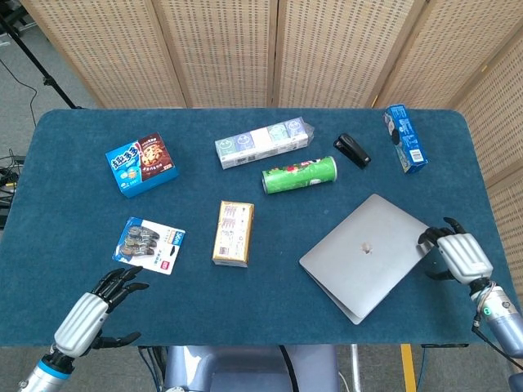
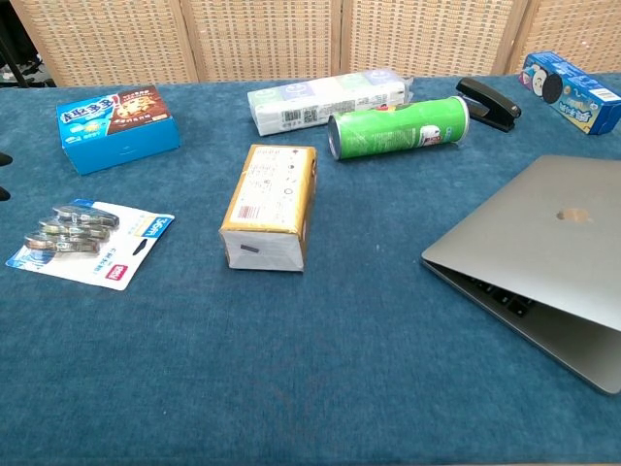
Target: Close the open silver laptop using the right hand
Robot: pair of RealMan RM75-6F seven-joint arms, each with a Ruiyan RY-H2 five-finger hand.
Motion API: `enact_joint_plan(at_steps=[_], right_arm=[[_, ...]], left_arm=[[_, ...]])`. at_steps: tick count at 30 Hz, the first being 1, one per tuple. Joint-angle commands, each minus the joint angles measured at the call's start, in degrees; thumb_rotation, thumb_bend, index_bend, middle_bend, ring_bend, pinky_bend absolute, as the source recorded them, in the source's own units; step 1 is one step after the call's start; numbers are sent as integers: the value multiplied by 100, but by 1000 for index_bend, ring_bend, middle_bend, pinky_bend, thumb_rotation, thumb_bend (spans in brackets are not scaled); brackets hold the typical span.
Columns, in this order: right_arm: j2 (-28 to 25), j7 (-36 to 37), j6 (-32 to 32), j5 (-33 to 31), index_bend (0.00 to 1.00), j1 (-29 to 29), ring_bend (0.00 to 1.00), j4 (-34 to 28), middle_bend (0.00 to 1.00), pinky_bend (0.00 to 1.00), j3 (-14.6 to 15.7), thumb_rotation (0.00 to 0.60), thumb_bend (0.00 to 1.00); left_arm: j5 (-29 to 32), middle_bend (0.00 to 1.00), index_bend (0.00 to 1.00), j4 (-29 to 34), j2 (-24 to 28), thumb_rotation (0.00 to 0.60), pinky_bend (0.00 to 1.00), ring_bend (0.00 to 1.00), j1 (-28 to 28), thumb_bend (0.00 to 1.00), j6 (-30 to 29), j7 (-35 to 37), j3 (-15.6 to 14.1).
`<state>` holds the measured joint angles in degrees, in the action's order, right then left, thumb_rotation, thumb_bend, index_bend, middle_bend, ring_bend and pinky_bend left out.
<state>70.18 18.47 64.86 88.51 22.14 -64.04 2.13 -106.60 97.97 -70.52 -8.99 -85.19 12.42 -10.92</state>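
Note:
The silver laptop [image 1: 368,253] lies at the right of the blue table, its lid [image 2: 543,243] lowered to a narrow gap above the keyboard. My right hand [image 1: 459,257] sits at the lid's right edge, fingers touching it; the chest view does not show this hand. Down at the near left corner, my left hand [image 1: 90,309] hovers with its fingers spread and nothing in them.
On the table stand a green can [image 1: 299,175], a black stapler [image 1: 352,150], a blue carton [image 1: 404,137], a long white pack [image 1: 263,142], a tan box [image 1: 233,233], a blue cookie box [image 1: 140,165] and a clip card [image 1: 149,243].

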Motion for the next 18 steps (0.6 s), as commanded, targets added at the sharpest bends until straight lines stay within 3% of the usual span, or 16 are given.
enact_joint_plan(at_steps=[1,18], right_arm=[[57,47,8,13,358,-42,348,75,316,81,28,600,133],[359,308,-48,63,358,-208,348,481,313,81,163,600,133]], left_arm=[[-2,121,246,1,0,600,99,177,-3,128,6,-2,-2],[-13,124,246,13,7,600,100,181,-11,128,7,36,-16]])
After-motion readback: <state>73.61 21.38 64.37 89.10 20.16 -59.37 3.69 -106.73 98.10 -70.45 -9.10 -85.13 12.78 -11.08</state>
